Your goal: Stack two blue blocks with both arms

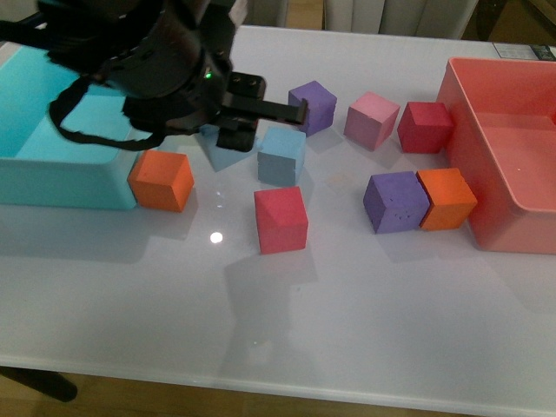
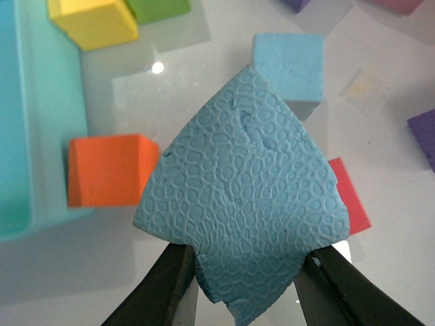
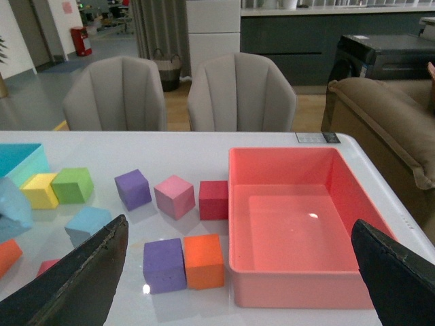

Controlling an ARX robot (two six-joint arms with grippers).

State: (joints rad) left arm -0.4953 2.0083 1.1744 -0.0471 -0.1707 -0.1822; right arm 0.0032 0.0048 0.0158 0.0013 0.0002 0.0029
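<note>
My left gripper (image 1: 233, 132) is shut on a pale blue block (image 1: 217, 153) and holds it tilted, above the table, just left of the second blue block (image 1: 282, 155). In the left wrist view the held block (image 2: 238, 204) fills the middle between the black fingers (image 2: 163, 285). The second blue block (image 2: 289, 64) lies flat on the table beyond it. My right gripper (image 3: 241, 272) is open and empty, off to the right and out of the front view. Its view shows the resting blue block (image 3: 88, 225) and the held one (image 3: 12, 204) at the far left.
A turquoise bin (image 1: 52, 130) stands at the left with an orange cube (image 1: 162, 181) against it. A red cube (image 1: 281, 219) lies in front of the blue blocks. Purple (image 1: 313, 106), pink (image 1: 371, 120), dark red (image 1: 426, 127), purple (image 1: 395, 201) and orange (image 1: 446, 198) cubes lie towards the coral bin (image 1: 512, 230).
</note>
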